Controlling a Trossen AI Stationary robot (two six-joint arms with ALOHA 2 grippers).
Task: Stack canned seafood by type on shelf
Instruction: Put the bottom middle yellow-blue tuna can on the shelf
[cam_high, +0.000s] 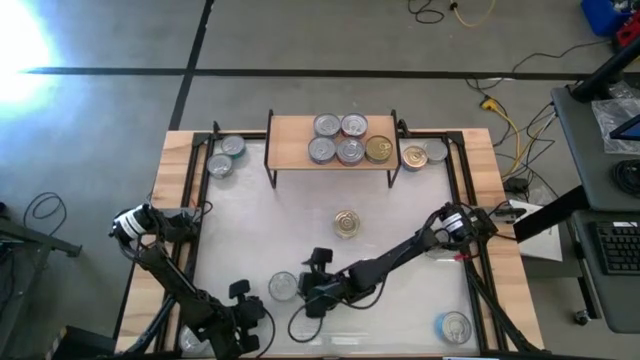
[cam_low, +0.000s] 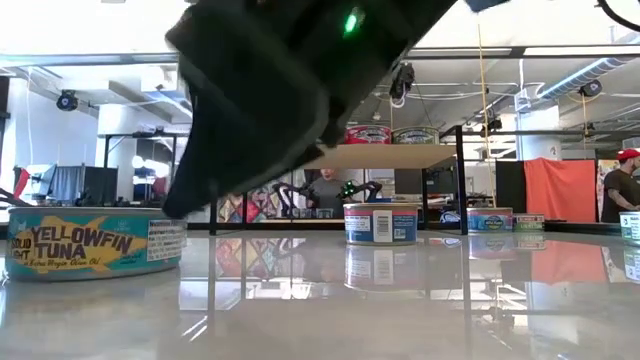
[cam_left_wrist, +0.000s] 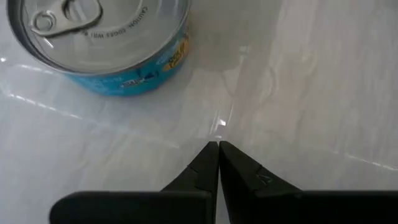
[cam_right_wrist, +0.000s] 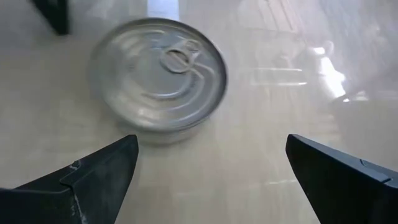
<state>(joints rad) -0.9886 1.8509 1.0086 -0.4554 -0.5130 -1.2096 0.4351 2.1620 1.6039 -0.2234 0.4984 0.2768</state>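
We found the shelf (cam_high: 331, 142) at the far edge of the table (cam_high: 255, 225), carrying five tins: four silver-topped ones (cam_high: 338, 139) clustered together and a gold-topped tin (cam_high: 379, 150) touching them on the right. Two further tins (cam_high: 424, 155) sat on the table just beside the shelf's right end, and two more (cam_high: 226, 156) by its left end. A gold-topped tin (cam_high: 346, 223) stood alone mid-table.

The right gripper (cam_high: 312, 283) was low over the near part of the table, its fingers (cam_right_wrist: 93, 177) spread wide and holding nothing — a silver-topped tin (cam_right_wrist: 158, 78) lay just ahead of them, untouched. In the high view that tin (cam_high: 283, 286) sat just left of the gripper.

The left gripper (cam_left_wrist: 218, 152) was at the near left of the table, its fingers pressed together and empty, with a blue-sided tin (cam_left_wrist: 102, 43) near its tips but apart from them.

One more blue-sided tin (cam_high: 454, 327) rested at the near right corner — well apart from both arms.
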